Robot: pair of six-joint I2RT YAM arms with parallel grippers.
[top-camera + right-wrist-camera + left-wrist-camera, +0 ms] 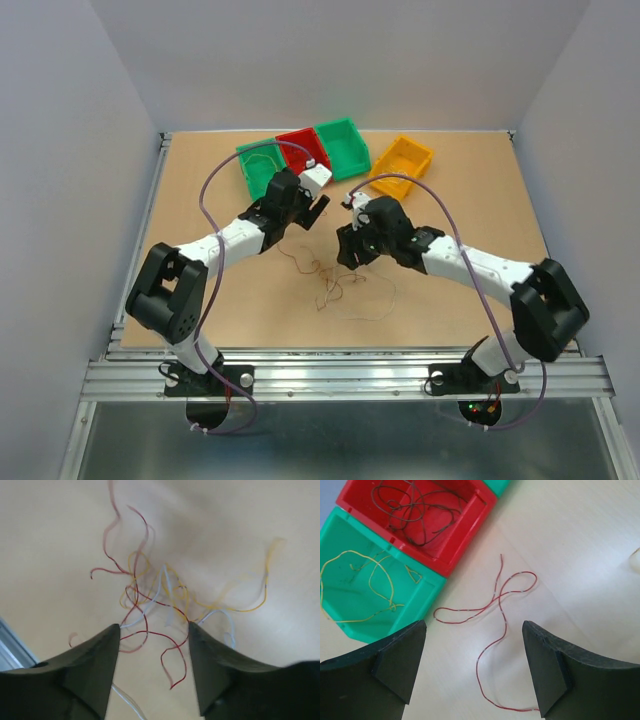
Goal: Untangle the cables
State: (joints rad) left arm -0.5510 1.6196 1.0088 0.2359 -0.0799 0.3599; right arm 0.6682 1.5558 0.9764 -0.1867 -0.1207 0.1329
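**Right pincer part-spread at the wire tangle**

The right pincer (154, 660) is being held partly spread just above the tangle of cables (155, 600). Hair-thin red, yellow and pale strands are lying between its dark, wedge-shaped fingers (85, 680). Nothing is being pinched, and contact cannot be told. The tangle is being carried by the smooth, pale wooden desk (470, 190), near its middle and toward the near edge. The left pincer (474, 670) is being held wide apart and empty over a single looping red wire (502, 597) lying flat. Toward the far edge, dark wires (415, 510) are being kept in a glossy red plastic bin (465, 535), which is touching a green bin (415, 605) with a yellow wire (372, 575).
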